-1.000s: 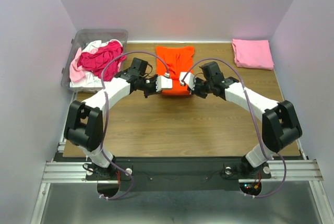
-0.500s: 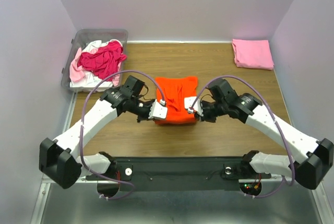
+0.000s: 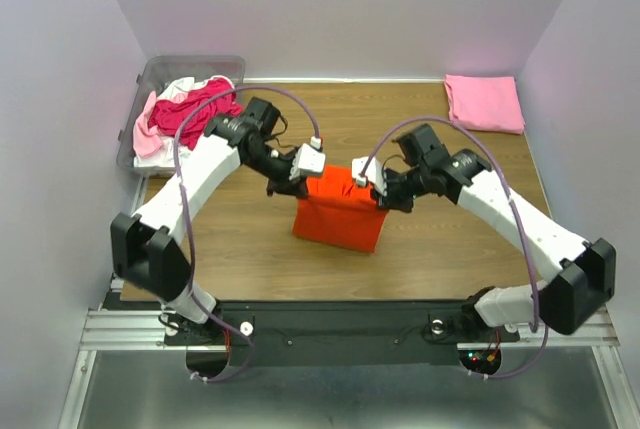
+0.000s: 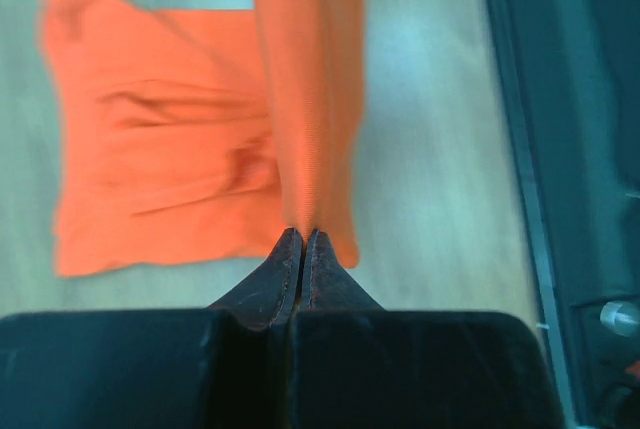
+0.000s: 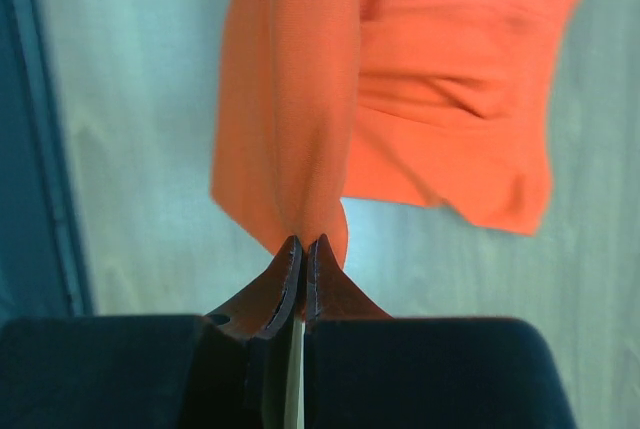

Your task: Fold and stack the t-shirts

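Observation:
The bright orange t-shirt (image 3: 338,214) hangs from both grippers above the table's middle, its lower part resting on the wood. My left gripper (image 3: 312,171) is shut on its upper left corner; the left wrist view shows the cloth (image 4: 300,139) pinched between the closed fingers. My right gripper (image 3: 372,187) is shut on its upper right corner, seen in the right wrist view (image 5: 300,139). A folded light pink t-shirt (image 3: 484,102) lies at the far right corner. Magenta (image 3: 195,112), pale pink and white shirts fill the bin at the far left.
The clear plastic bin (image 3: 160,74) stands at the table's far left corner. The brown wooden table (image 3: 440,249) is walled on three sides. A black rail (image 3: 340,319) runs along the near edge by the arm bases.
Both grippers have lifted and moved back from the near side, raising the held edge of the orange t-shirt so it now hangs upright instead of lying flat.

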`<action>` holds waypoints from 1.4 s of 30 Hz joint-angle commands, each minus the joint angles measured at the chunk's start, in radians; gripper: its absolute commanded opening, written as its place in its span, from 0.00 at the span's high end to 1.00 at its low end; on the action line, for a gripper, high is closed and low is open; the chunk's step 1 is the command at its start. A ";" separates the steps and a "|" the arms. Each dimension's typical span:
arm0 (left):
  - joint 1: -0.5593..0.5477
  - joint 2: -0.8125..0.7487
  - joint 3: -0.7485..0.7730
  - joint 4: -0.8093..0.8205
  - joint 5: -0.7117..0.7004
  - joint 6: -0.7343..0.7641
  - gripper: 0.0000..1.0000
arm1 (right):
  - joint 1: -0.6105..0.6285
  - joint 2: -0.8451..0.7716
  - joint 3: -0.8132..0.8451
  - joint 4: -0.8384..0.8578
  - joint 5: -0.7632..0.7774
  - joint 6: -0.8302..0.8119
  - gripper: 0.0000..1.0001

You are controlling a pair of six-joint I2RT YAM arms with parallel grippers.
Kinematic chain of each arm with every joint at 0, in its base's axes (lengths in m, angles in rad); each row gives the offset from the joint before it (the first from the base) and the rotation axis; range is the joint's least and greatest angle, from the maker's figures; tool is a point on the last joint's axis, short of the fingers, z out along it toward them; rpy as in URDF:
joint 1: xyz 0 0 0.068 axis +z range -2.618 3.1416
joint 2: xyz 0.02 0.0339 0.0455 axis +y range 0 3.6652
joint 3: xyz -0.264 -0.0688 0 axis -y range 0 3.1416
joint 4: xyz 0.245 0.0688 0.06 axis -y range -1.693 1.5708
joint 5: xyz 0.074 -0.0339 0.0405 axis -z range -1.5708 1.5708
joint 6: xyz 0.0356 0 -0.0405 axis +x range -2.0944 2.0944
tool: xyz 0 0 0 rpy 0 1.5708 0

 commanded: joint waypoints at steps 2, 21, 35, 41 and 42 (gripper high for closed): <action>0.066 0.148 0.214 -0.060 0.053 0.055 1.00 | -0.151 0.150 0.134 -0.004 -0.054 -0.120 1.00; 0.128 0.683 0.423 0.284 -0.111 -0.233 0.94 | -0.317 0.842 0.489 0.064 -0.065 -0.193 0.99; 0.123 0.314 -0.015 0.246 0.014 -0.118 0.95 | -0.227 0.475 0.250 0.021 -0.153 -0.023 0.99; 0.126 0.274 -0.003 0.228 0.040 -0.189 0.96 | -0.210 0.446 0.292 0.001 -0.157 -0.003 0.99; 0.129 0.284 0.015 0.265 0.034 -0.207 0.96 | -0.210 0.492 0.309 0.001 -0.136 -0.033 0.99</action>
